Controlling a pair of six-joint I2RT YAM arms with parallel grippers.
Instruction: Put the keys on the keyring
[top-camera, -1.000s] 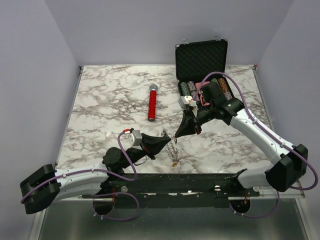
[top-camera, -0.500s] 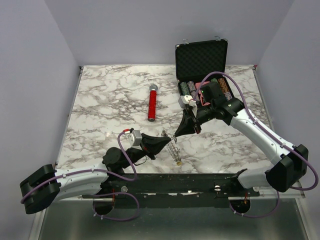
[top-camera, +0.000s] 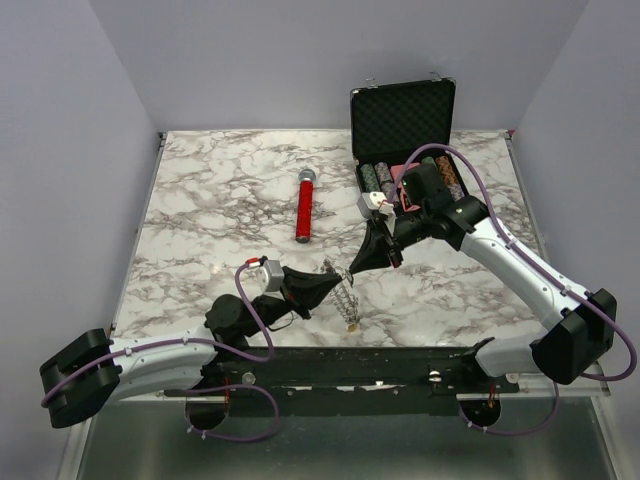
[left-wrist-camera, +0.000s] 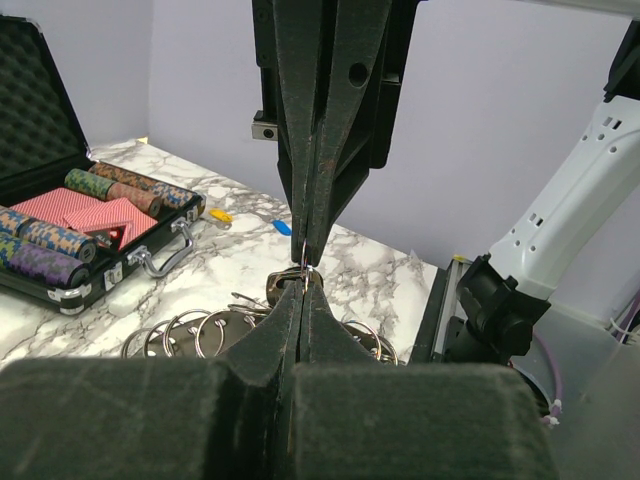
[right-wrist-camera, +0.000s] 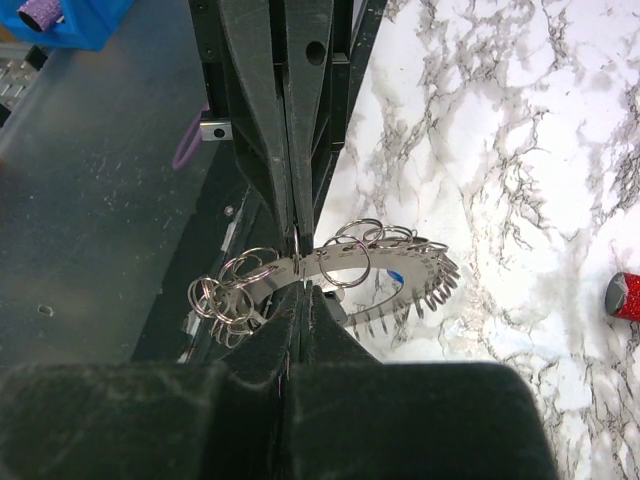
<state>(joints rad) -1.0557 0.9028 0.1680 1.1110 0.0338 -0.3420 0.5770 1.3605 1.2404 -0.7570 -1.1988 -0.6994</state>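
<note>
The keyring (top-camera: 343, 297) is a curved metal band with comb-like teeth (right-wrist-camera: 425, 290) and several split rings (left-wrist-camera: 200, 330). It hangs just above the marble near the front edge, its yellow tag dangling lowest. My left gripper (top-camera: 335, 284) and right gripper (top-camera: 353, 271) meet tip to tip at it, both shut on its thin metal. In the right wrist view the band passes between the two tips. A blue bit (right-wrist-camera: 395, 278) shows under the band. Small blue (left-wrist-camera: 281, 226) and yellow (left-wrist-camera: 220, 214) pieces lie on the marble, too small to tell if they are keys.
A red-handled microphone (top-camera: 304, 205) lies at mid table. An open black case (top-camera: 402, 120) with poker chips (top-camera: 375, 180) stands at the back right, just behind the right arm. The table's front edge is right below the keyring.
The hanging keyring and its tag swung slightly right, then back. Both grippers stayed shut and in place.
</note>
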